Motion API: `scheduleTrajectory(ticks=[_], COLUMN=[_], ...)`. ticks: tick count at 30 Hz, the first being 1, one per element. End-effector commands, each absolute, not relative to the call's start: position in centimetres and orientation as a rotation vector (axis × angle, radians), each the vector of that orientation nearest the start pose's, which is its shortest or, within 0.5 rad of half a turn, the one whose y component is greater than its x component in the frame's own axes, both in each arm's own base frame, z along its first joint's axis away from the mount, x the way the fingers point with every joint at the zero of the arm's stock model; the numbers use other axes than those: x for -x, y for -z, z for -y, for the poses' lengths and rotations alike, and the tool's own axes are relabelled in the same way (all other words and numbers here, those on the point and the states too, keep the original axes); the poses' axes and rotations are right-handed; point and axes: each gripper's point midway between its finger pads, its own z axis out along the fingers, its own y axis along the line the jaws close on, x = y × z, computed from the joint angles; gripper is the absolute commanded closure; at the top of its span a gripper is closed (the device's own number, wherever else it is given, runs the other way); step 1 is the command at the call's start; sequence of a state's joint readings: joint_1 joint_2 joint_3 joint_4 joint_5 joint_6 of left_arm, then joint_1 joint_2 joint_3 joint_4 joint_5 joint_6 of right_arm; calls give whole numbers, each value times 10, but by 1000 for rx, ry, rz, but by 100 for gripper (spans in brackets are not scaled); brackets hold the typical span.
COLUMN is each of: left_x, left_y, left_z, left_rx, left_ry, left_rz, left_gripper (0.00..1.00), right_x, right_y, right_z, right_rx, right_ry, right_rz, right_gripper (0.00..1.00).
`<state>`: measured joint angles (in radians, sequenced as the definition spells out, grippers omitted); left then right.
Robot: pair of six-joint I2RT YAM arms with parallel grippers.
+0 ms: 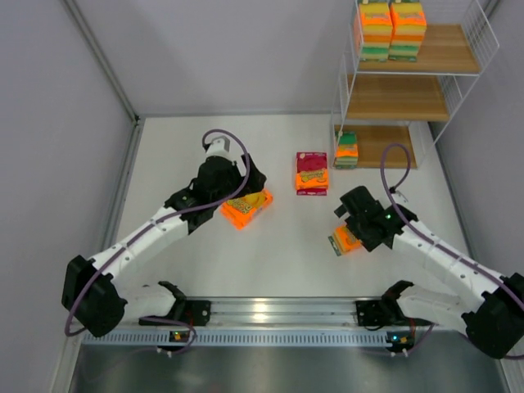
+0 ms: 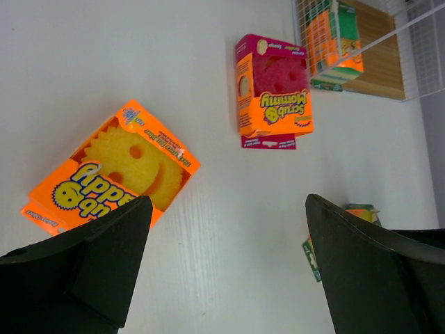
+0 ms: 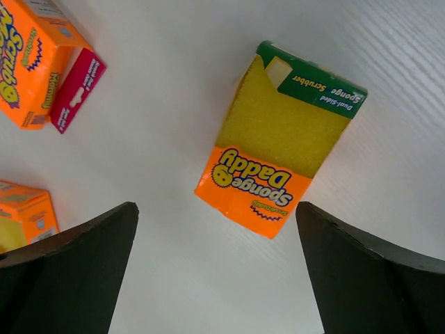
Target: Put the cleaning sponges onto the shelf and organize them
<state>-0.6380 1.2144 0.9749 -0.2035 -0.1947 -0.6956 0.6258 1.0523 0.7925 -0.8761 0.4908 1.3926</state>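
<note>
Hovering wide open and empty, the left pincer (image 2: pixel 226 209) hangs over the white bench (image 2: pixel 104 56) just beside a flat orange pack with a yellow smiley sponge (image 2: pixel 115 174). The right pincer (image 3: pixel 215 209), equally spread and holding nothing, is above a green-edged orange rectangular pack (image 3: pixel 278 139) (lying flat). A magenta-topped pack (image 2: pixel 272 94) lies between them; the stacked orange packs (image 1: pixel 390 29) stand on the wooden wire-framed shelf (image 1: pixel 409 98).
</note>
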Motion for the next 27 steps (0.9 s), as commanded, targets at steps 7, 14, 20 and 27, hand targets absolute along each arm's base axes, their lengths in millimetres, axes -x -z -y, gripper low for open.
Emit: scheduleTrajectory(ticks=[7,14,20,27], left_x=[-313,-310,-307,-306], left_y=[-198,-193,-190,-188], left_z=[209,197,192,188], left_rx=[135,157,151,159], left_ry=[636,596,582,571], left_rz=[-2108,-2100,-2098,-2095], left_gripper=[2,2,2,2], right_x=[-224,-225,-225,-222], right_y=[-87,-82,-60,-40], right_z=[-127,-118,-119,-113], right_rx=[-1230,-1198,-1232,-1273], right_ry=[-118,-4,29,69], right_rz=[-2341,-2351,-2389,-2396], right_gripper=[0,1,0,1])
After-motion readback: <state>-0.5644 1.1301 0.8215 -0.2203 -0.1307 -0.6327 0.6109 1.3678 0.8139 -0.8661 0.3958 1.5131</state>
